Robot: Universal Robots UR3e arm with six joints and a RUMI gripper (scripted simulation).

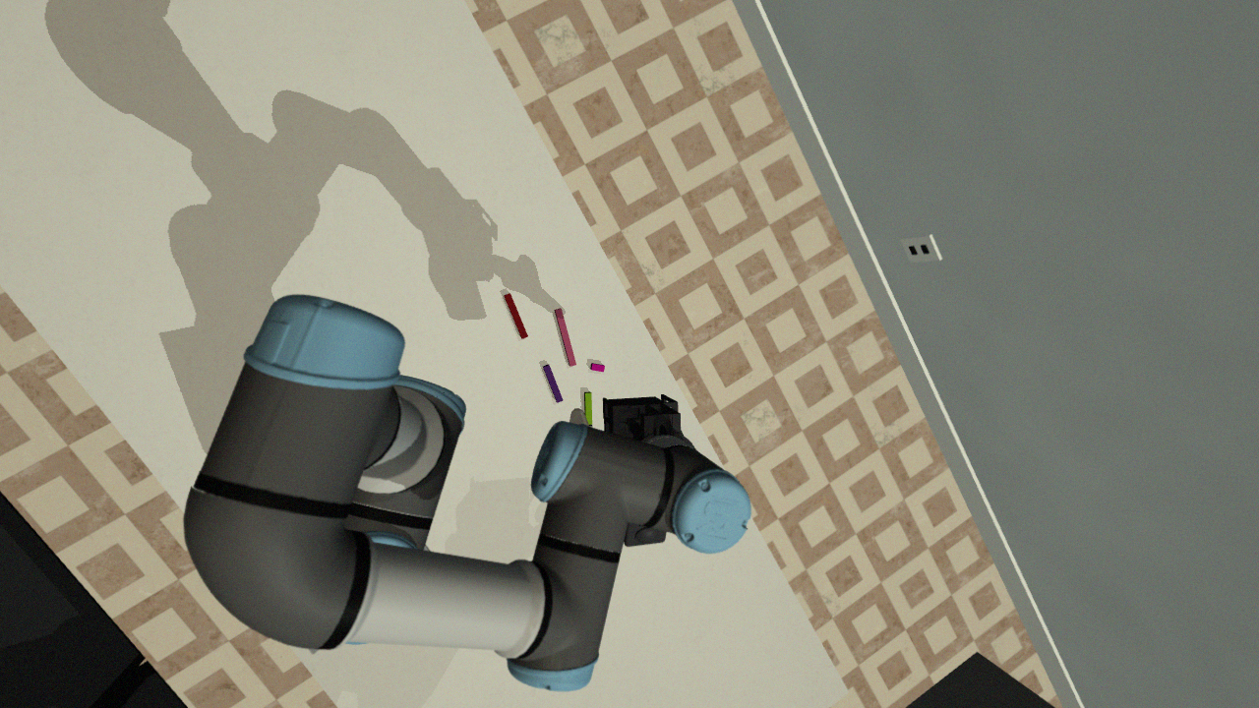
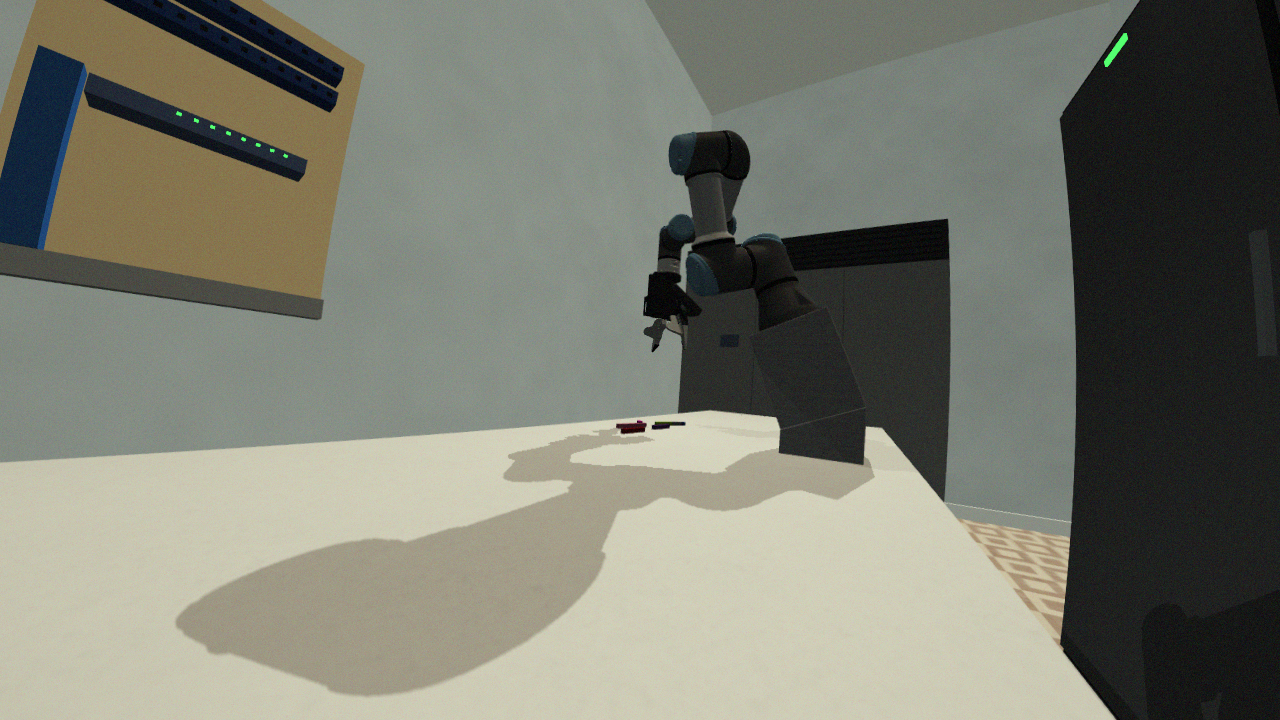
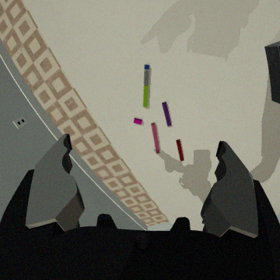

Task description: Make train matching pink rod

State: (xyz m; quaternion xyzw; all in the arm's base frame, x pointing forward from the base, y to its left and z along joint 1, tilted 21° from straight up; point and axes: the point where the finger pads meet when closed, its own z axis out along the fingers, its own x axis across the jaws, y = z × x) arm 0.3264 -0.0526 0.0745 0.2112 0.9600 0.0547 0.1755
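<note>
In the wrist view, from left to right on the bench point(image 3: 218, 78): the magenta rod point(image 3: 138, 120) lies alone, near the floor-side edge. The blue rod point(image 3: 147, 67), grey rod point(image 3: 146, 77) and lime rod point(image 3: 146, 96) make one straight line, end to end. Then come the pink rod point(image 3: 155, 138), purple rod point(image 3: 166, 113) and red rod point(image 3: 180, 150), each apart. The gripper point(image 3: 141, 183) hangs high above, its jaws spread wide and empty.

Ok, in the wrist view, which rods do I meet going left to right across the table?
magenta rod → lime rod → pink rod → purple rod → red rod
</note>
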